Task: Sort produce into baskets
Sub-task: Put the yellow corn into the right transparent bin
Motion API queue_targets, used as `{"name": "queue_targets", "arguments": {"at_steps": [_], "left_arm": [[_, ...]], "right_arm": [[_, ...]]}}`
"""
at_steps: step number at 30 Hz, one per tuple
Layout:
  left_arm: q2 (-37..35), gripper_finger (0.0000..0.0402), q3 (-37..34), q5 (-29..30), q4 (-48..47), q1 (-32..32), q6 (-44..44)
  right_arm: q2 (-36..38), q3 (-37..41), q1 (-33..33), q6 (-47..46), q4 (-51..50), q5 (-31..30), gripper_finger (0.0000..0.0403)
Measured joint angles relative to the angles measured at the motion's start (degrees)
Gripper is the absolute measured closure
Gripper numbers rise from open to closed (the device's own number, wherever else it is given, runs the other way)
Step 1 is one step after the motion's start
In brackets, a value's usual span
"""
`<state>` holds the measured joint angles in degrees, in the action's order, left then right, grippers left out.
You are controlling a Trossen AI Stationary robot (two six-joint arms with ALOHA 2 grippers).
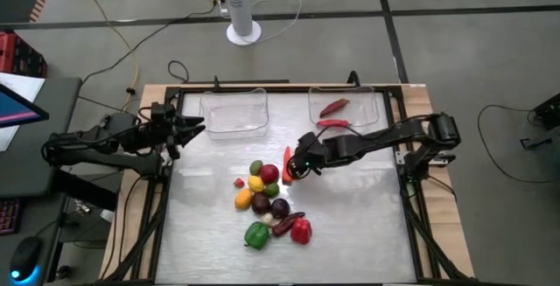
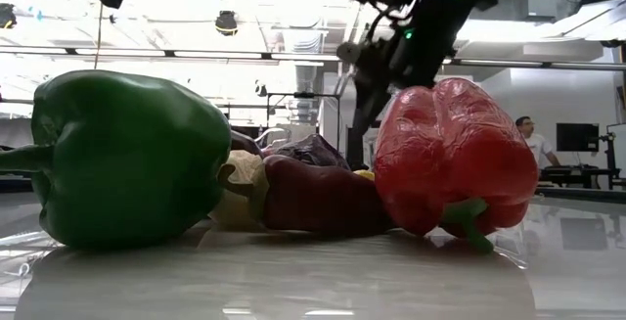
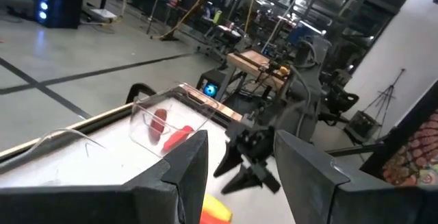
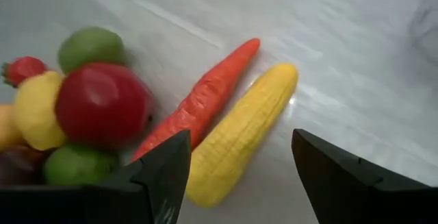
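Ribbed yellow toy corn cob [image 4: 241, 133], beside an orange carrot [image 4: 202, 102], lies lengthwise between the right pincer's [image 4: 239, 172] wide-spread, empty fingers; left pincer [image 1: 194, 129] parked, part-open.

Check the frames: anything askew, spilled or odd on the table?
Nothing spilled or damaged. One red chilli lies along the right basket's near wall, wholly inside. The left basket holds nothing. The right hand hovers open over the carrot and corn; the left hand waits open at the left edge.
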<state>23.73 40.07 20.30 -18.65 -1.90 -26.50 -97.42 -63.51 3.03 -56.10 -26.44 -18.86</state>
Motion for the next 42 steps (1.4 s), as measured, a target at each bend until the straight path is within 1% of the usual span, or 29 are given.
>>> {"name": "queue_targets", "arguments": {"at_steps": [5, 9, 15, 19, 21, 23, 25, 28, 29, 31, 34, 36, 39, 42], "left_arm": [[0.0, 0.0248, 0.0, 0.0, -1.0, 0.0, 0.0], [0.0, 0.0248, 0.0, -0.2, -1.6, 0.0, -0.1], [0.0, 0.0248, 0.0, -0.3, -1.7, 0.0, -0.1], [0.0, 0.0248, 0.0, -0.4, -1.7, 0.0, -0.2], [0.0, 0.0248, 0.0, -0.4, -1.7, 0.0, -0.2], [0.0, 0.0248, 0.0, -0.4, -1.7, 0.0, -0.1], [0.0, 0.0248, 0.0, -0.3, -1.7, 0.0, 0.6], [0.0, 0.0248, 0.0, 0.0, -1.7, 0.0, 1.3], [0.0, 0.0248, 0.0, 0.0, -1.7, 0.0, 1.3], [0.0, 0.0248, 0.0, 0.0, -1.6, 0.0, 0.5], [-0.1, 0.0248, 0.0, 0.0, -0.7, 0.0, -1.2], [-0.2, 0.0248, 0.0, -0.1, -0.1, 0.0, -1.7], [-0.1, 0.0248, 0.0, -0.3, 0.8, 0.0, -1.7], [-0.1, 0.0248, 0.0, -0.2, 1.9, 0.0, -1.2]], "right_arm": [[-4.1, 0.0, 0.0, 0.9, 5.2, 0.5, 0.0121], [-6.4, 0.0, 0.0, 1.1, 7.0, 1.5, 0.0121], [-9.6, 0.0, 0.9, 2.6, 6.8, 2.0, 0.0121], [-9.9, 0.0, 1.9, 2.6, 6.6, 2.0, 0.0128], [-9.6, 0.0, 2.5, 2.6, 6.2, 1.4, 0.0141], [-9.3, 0.0, 3.0, 3.4, 5.3, 1.1, 0.0164], [-9.2, -0.1, 3.1, 4.1, 5.3, 1.3, 0.0193], [-9.1, -0.1, 3.4, 4.5, 4.4, 3.1, 0.0241], [-9.1, -0.1, 3.3, 4.6, 4.3, 3.5, 0.0249], [-8.5, -0.1, 3.3, 4.6, 4.0, 4.2, 0.0249], [-6.7, -0.8, 3.4, 4.5, 0.6, 5.5, 0.0249], [-4.7, -2.6, 3.4, 4.3, -4.6, 5.1, 0.0249], [-0.6, -5.5, 2.6, 5.9, -13.1, 2.2, 0.0248], [4.1, -8.3, 0.8, 6.9, -20.0, -0.7, 0.0236]]}}
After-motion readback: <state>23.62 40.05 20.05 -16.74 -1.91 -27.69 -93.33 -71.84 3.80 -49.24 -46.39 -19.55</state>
